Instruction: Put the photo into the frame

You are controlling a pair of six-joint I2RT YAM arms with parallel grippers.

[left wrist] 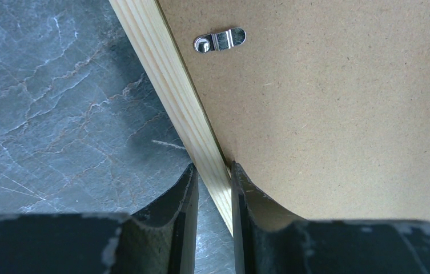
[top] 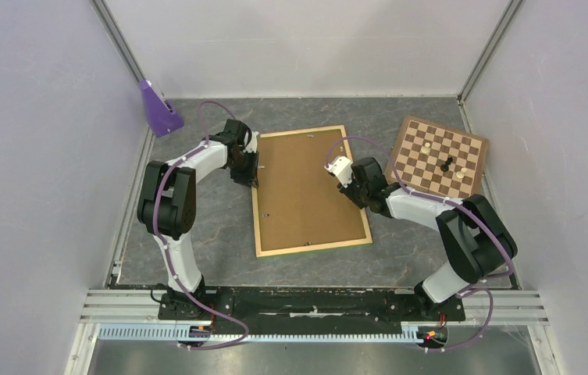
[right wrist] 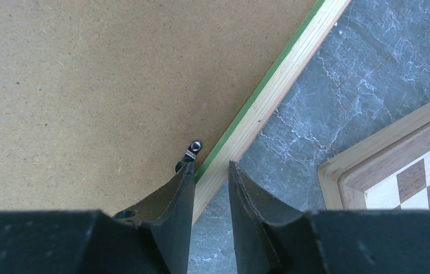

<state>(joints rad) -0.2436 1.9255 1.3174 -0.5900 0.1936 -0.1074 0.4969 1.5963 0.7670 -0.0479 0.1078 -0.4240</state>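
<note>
Two end effectors on one frame: where is each?

My left end effector (left wrist: 212,168) straddles the left long rail of the frame (top: 314,248). My right end effector (right wrist: 211,165) straddles the right long rail, roughly opposite. The right one is opening; the left one looks clamped on the wood, with the rail filling the narrow gap between the jaws.

How does the frame lie?

Mid-bench, back face up, with the panel (top: 306,191) seated in it. Its long axis runs from the near edge toward the far edge.

And the photo?

It shows in no view, and I cannot tell whether it lies under the panel.

What does the next move turn on?

Neither arm is nearer, I judge. Each is at one side, so any lift must be shared evenly or the frame will twist. The chessboard (top: 437,156), toward the far right corner, sits near my right arm.
</note>
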